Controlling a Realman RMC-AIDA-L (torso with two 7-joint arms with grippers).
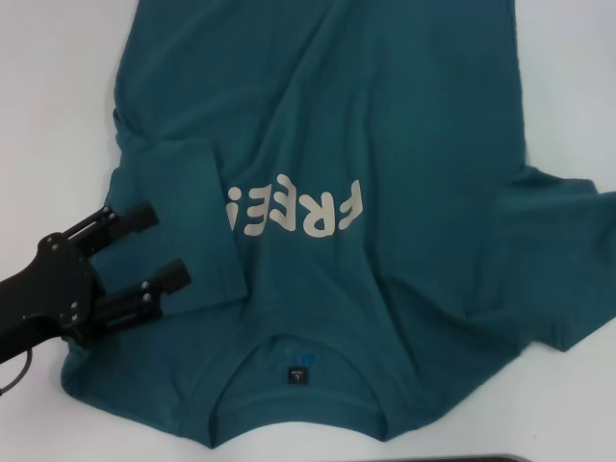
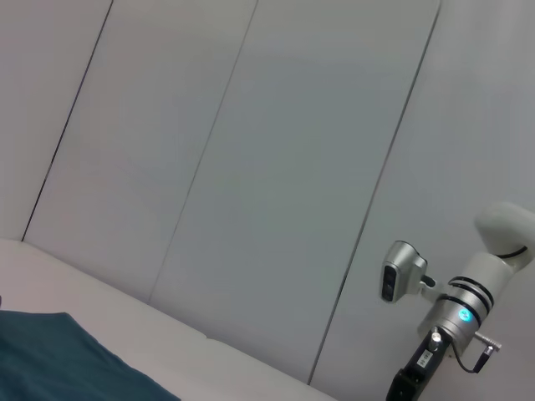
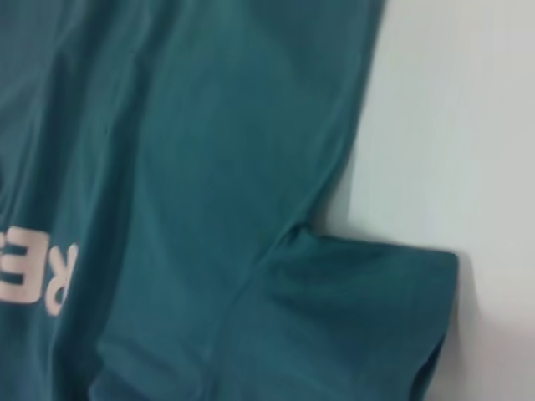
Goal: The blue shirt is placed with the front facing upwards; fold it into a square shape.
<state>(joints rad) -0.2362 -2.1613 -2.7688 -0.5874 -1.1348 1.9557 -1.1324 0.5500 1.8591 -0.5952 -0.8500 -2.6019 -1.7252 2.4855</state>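
Note:
The blue shirt [image 1: 385, 144] lies front up on the white table [image 1: 58, 96], its collar and dark tag [image 1: 298, 373] nearest me. The pale lettering [image 1: 298, 212] reads upside down. The sleeve [image 1: 183, 202] on my left is folded inward onto the chest. My left gripper [image 1: 164, 248] stands open just over that folded sleeve's outer edge, with nothing between its fingers. The other sleeve [image 1: 568, 260] sticks out to the side, creased. The right wrist view looks down on that sleeve [image 3: 359, 317] and the shirt's side [image 3: 209, 167]. The right gripper itself is out of view.
The left wrist view shows a grey panelled wall [image 2: 276, 167], a corner of the shirt [image 2: 58, 359] and the right arm's wrist [image 2: 451, 322] raised at the far side. A dark edge [image 1: 472, 458] runs along the table's near side.

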